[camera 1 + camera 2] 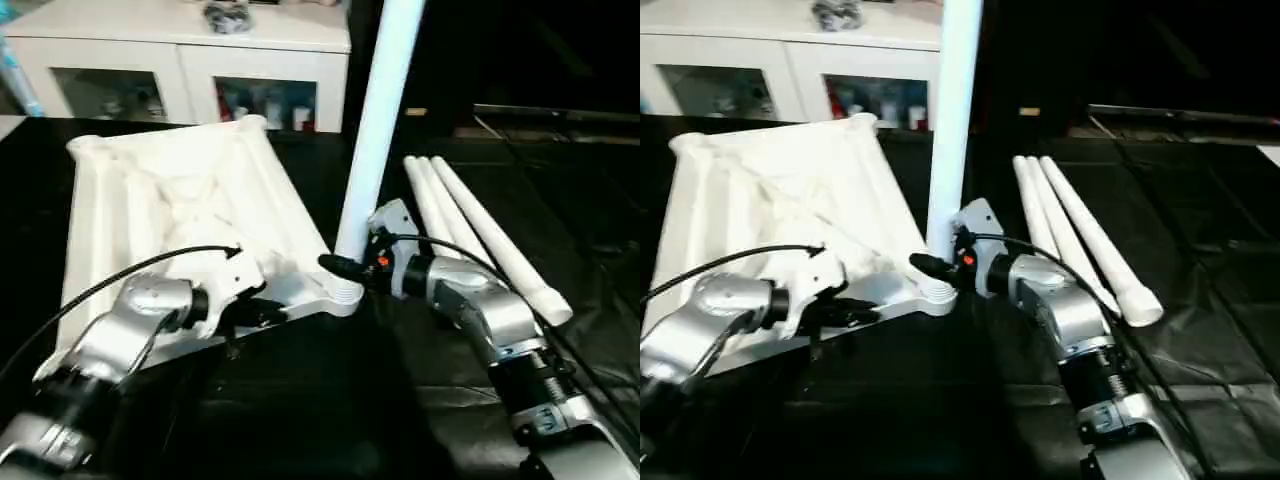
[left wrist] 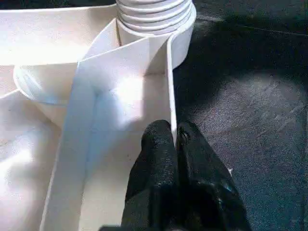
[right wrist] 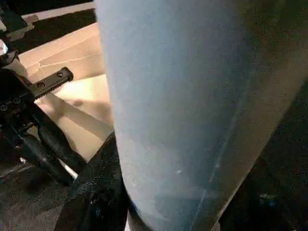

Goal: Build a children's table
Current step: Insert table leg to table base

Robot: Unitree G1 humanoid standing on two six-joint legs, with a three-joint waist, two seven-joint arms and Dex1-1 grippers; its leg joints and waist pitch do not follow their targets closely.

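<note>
The upturned table top [image 1: 180,215] is pinched by its rim wall between the closed left gripper [image 2: 174,139] fingers, while an upright leg [image 1: 378,130] in the corner socket is clasped between the right gripper [image 1: 340,266] fingers.

Tabletop [image 1: 180,210] upside-down – one leg [image 1: 378,130] upright, seemingly socketed; three legs [image 1: 470,225] lying beside.
</note>
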